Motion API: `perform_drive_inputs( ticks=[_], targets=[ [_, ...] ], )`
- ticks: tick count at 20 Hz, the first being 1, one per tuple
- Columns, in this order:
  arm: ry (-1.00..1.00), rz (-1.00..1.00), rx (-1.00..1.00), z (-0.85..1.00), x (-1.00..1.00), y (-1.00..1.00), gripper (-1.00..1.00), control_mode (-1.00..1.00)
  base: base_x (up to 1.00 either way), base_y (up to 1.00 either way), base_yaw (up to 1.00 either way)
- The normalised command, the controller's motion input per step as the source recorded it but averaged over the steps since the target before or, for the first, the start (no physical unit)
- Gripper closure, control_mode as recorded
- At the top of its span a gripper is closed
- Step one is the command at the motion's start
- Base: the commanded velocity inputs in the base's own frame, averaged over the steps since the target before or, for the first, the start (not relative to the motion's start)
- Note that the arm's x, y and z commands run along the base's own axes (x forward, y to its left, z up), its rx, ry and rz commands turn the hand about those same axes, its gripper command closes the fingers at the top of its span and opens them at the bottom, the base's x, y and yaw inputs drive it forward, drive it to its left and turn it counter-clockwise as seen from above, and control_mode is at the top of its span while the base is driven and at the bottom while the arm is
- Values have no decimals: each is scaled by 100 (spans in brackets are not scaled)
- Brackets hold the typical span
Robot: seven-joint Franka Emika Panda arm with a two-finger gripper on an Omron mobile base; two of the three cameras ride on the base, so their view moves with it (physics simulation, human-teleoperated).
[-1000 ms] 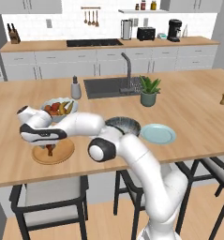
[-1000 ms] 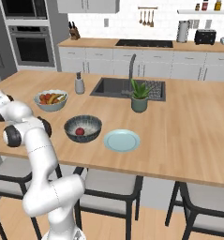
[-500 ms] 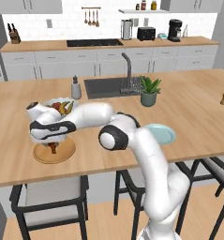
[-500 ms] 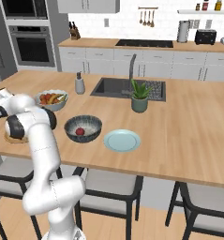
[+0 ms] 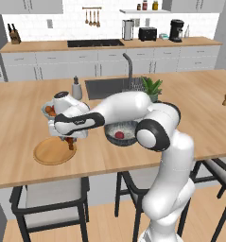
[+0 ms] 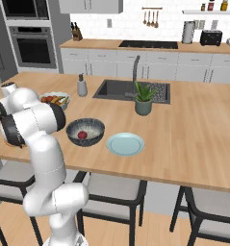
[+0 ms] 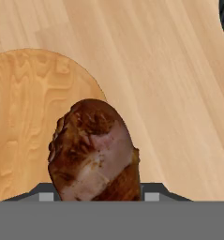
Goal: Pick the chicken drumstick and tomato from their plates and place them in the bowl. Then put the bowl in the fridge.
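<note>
Over the wooden island, the arm reaches left, gripper (image 5: pixel 70 141) clamped on the chicken drumstick (image 7: pixel 94 150) above the tan plate (image 5: pixel 50 151)

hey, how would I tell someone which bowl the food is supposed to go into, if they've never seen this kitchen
Start at the long wooden island counter with the sink. On its near side, just left of the empty light-blue plate, sits the dark grey-blue bowl. Unlike the pale fruit bowl behind it, it holds just one red tomato.
</note>
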Motion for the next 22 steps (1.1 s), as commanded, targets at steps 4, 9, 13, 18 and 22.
perform_drive_inputs(
  ticks=[4,9,13,18,22],
  targets=[
    [0,0,12,74,-29,-100,100,-100,0,0,0],
    [7,0,8,71,0,-100,100,-100,0,0,0],
    [11,-1,0,18,15,-100,100,-100,0,0,0],
    [14,0,0,-10,50,-100,100,-100,0,0,0],
    [17,0,0,-8,96,-94,100,-100,0,0,0]
  ],
)
